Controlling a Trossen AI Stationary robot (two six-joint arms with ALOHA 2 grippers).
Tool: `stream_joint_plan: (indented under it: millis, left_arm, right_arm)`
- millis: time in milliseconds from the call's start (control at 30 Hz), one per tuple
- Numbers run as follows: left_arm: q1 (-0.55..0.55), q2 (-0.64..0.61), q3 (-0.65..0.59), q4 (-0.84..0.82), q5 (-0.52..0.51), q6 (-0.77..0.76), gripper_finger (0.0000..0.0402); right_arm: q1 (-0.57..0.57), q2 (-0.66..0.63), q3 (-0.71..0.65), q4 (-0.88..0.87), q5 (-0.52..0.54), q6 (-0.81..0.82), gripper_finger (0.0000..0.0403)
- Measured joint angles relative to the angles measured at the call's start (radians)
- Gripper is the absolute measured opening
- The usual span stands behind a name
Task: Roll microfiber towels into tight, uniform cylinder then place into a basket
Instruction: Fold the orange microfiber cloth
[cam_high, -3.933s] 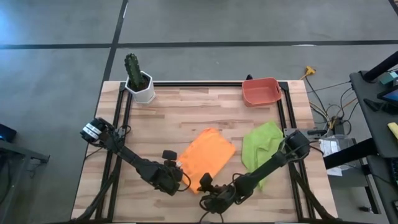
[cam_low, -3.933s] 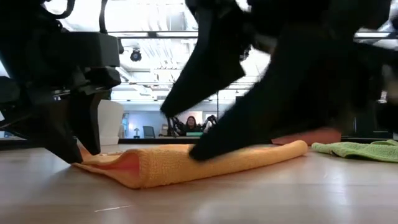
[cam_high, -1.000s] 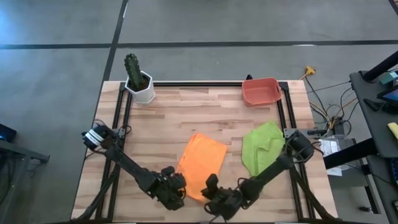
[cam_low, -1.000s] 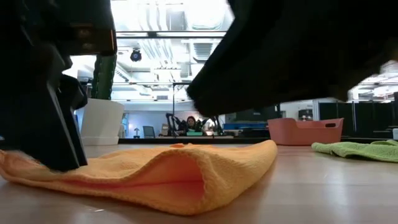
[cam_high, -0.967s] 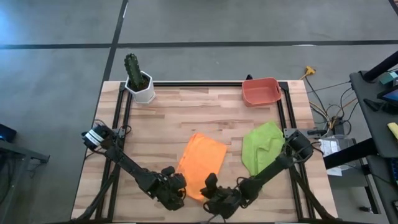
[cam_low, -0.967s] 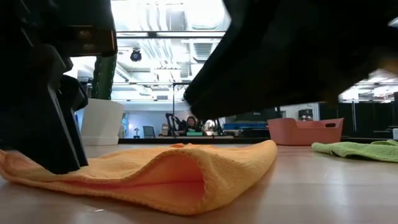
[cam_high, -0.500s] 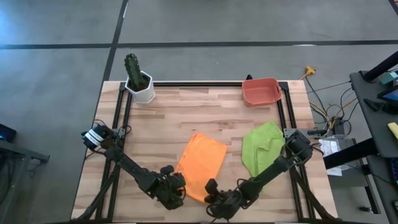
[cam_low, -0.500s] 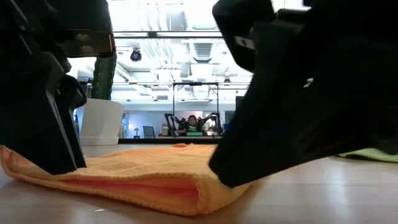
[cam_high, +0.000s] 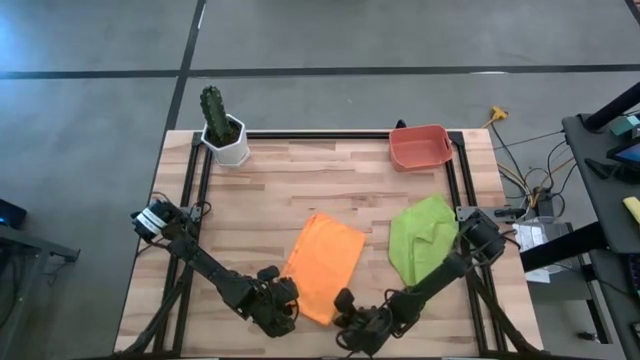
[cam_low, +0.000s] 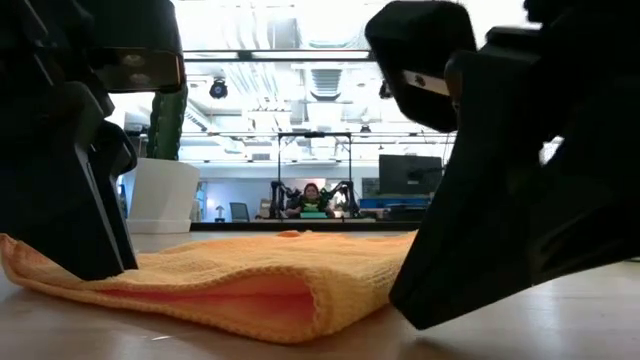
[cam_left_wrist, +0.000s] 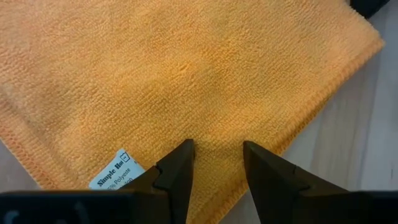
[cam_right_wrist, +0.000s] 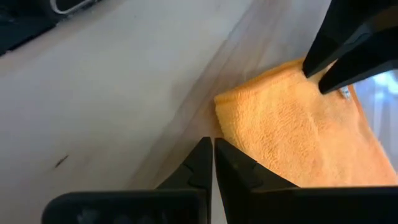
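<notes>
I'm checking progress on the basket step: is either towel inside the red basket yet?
No: in the high view the red basket holds no cloth, while the orange towel and the green towel both lie on the table.

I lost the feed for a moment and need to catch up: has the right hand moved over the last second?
Yes. In the high view the right hand has slid a little to the right, off the orange towel to just past its near corner, and has shut empty.

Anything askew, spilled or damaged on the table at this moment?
Nothing spilled or damaged. The green towel lies rumpled near the right edge, unrolled, and the orange towel is folded flat at an angle to the table's edges. The right gripper has its jaws shut beside the orange towel's corner, gripping nothing.
</notes>
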Motion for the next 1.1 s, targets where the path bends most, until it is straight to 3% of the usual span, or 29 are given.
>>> stream_joint_plan:
  millis: [400, 833, 967, 1100]
  left_arm:
    - [-0.003, 0.0, 0.0, 0.0, 0.005, 0.006, 0.0128]
    - [-0.04, 0.0, 0.003, -0.002, -0.048, 0.182, 0.0128]
    - [-0.039, 0.0, 0.003, -0.001, -0.055, 0.182, 0.0128]
    - [-0.039, 0.0, 0.003, -0.001, -0.062, 0.182, 0.0128]
  right_arm:
    - [0.008, -0.008, 0.005, 0.038, -0.043, -0.099, 0.0017]
    - [-0.036, -0.009, 0.005, 0.07, -0.061, -0.133, 0.0159]
    - [-0.038, -0.007, 0.006, 0.104, -0.061, -0.167, 0.0169]
    - [-0.039, 0.011, 0.008, 0.125, -0.061, -0.212, 0.0153]
